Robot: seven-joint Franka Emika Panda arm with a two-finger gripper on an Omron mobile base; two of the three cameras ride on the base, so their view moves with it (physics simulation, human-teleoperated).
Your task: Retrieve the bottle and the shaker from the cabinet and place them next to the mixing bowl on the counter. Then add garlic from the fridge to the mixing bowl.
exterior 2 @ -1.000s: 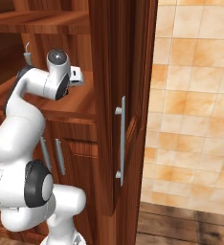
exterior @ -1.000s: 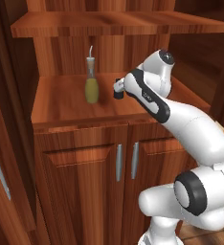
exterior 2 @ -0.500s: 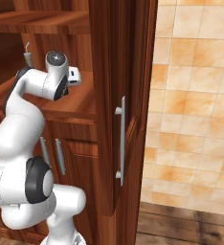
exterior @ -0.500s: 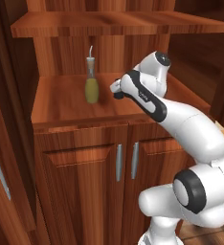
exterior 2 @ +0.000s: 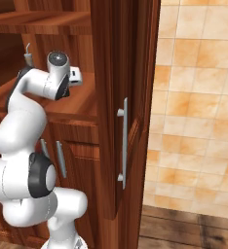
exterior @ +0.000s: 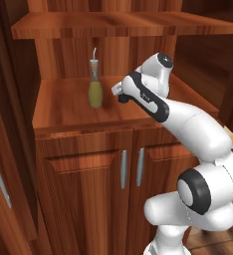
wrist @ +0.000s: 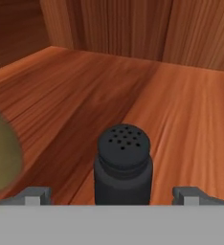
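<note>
In the cabinet point(exterior: 88, 164) niche — one bottle point(exterior: 95, 85), one shaker point(wrist: 123, 165).

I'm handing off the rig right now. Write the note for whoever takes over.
Pincer: open, empty, fingertips either side of the shaker, not closed on it.
Shaker and bottle both stand on the cabinet niche shelf, bottle just beside the pincer.
Done: nothing moved yet.
Left: grip the shaker and carry it to the counter by the mixing bowl, same for the bottle, then garlic from the fridge into the bowl.
</note>
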